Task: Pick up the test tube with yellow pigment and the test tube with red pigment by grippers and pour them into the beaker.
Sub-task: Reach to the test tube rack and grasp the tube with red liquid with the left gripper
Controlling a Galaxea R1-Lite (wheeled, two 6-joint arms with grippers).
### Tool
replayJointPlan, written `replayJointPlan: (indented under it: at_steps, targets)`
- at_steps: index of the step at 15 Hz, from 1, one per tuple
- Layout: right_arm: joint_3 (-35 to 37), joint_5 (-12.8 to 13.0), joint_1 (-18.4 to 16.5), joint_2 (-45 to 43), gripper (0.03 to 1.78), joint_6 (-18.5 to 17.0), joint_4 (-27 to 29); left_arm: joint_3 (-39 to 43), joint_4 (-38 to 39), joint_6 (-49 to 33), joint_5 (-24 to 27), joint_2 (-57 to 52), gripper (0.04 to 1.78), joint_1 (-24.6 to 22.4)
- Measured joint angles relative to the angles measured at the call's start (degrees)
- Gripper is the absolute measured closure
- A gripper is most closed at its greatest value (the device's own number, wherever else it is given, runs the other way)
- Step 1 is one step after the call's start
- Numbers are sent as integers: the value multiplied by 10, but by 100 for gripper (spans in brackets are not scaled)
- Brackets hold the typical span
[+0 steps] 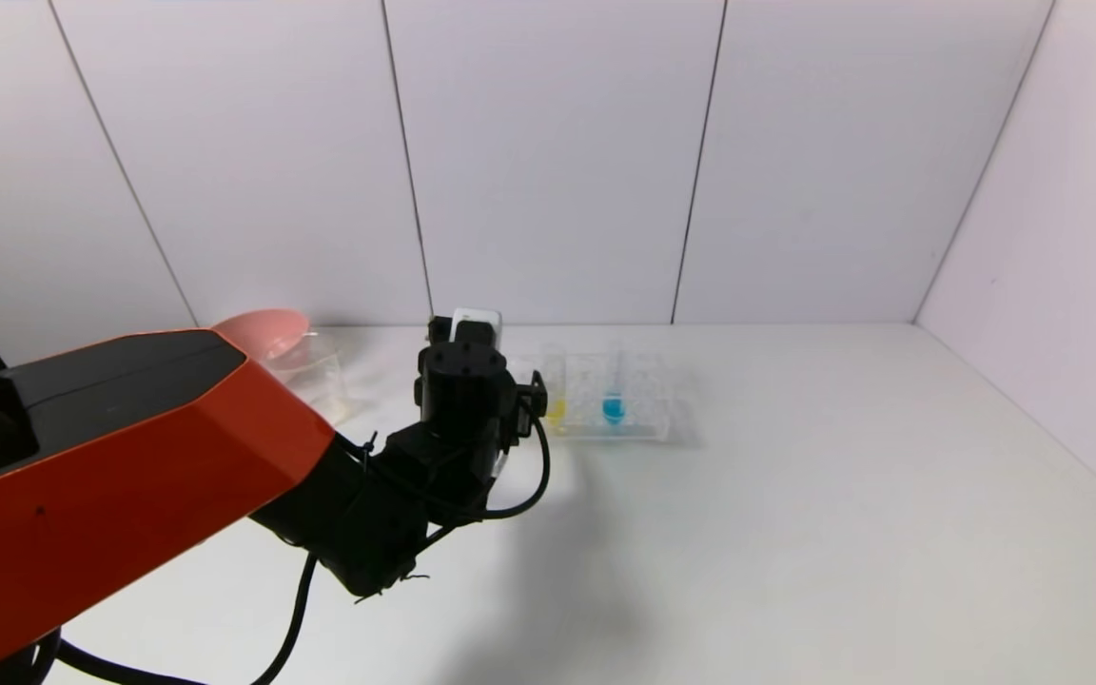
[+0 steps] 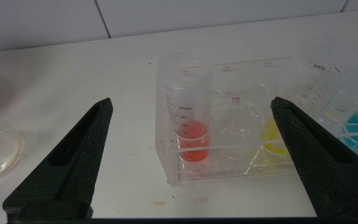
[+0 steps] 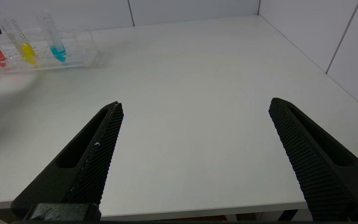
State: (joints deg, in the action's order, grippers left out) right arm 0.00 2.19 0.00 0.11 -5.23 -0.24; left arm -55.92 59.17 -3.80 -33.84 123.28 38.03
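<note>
The test tube with red pigment stands upright in the end slot of a clear rack. The test tube with yellow pigment stands two slots along, partly behind one finger. My left gripper is open and empty, just short of the rack, with the red tube centred between its jaws and untouched. In the head view the left wrist hides the red tube; the yellow tube shows beside it. The beaker stands left of the rack. My right gripper is open and empty over the table's front edge.
A tube with blue liquid stands in the same rack. A pink bowl sits behind the beaker by the back wall. Walls close the back and right sides. In the right wrist view the rack is far off.
</note>
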Motion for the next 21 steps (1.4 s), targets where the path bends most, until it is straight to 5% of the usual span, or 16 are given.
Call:
replayJointPlan:
  at_steps: [10, 13, 18, 21]
  targets:
    - [0, 0, 0, 0, 10, 0, 0, -5, 75, 21, 45, 34, 12, -22]
    - [0, 0, 0, 0, 10, 0, 0, -3, 94, 21, 55, 42, 43, -23]
    - [0, 0, 0, 0, 10, 0, 0, 2, 105, 21, 61, 46, 130, -23]
    - [0, 0, 0, 0, 10, 0, 0, 2, 107, 26, 65, 44, 138, -23]
